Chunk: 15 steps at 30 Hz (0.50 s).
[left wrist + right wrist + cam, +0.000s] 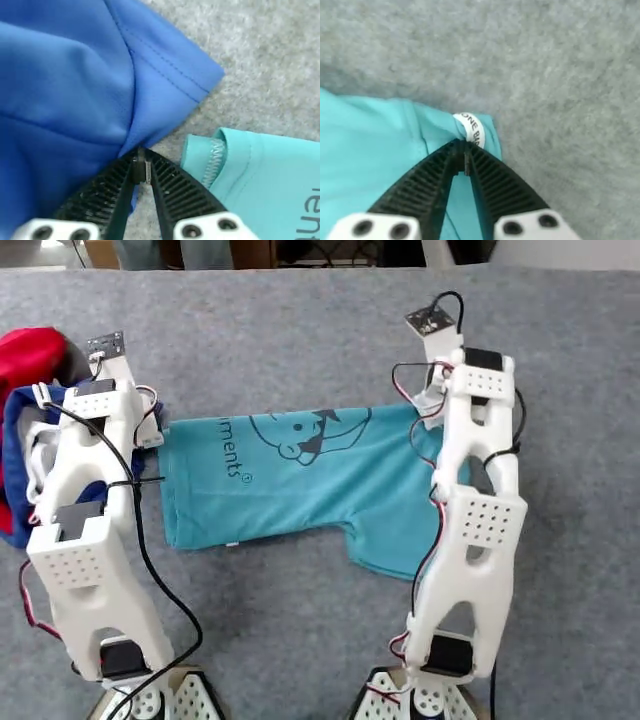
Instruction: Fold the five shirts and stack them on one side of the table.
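Note:
A teal shirt (300,480) with a dark print lies partly folded in the middle of the grey table (300,330). At its far right corner my right gripper (430,405) is shut on the fabric. In the right wrist view the right gripper (465,157) pinches the teal shirt (365,145) just beside a white label (472,129). A blue shirt (18,440) lies under my left arm at the table's left side. My left gripper (141,167) is shut on a fold of the blue shirt (65,75), close to the teal shirt's hem (260,175).
A red shirt (30,350) is bunched at the far left edge, above the blue one. Bare grey table surface stretches behind the teal shirt, in front of it between the two arm bases, and off to the right.

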Tool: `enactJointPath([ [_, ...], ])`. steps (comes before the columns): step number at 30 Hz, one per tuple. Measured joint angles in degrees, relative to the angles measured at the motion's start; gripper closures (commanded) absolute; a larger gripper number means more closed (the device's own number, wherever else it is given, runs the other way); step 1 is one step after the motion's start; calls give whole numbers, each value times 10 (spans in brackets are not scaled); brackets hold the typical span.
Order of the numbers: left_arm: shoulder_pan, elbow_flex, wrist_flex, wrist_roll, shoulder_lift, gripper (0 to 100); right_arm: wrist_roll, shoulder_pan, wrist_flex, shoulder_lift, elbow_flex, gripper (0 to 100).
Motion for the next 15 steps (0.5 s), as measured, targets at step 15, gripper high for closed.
enactJointPath([
  [15,33,-147,173,11,-51,970,37,-35,243,7,-329,984],
])
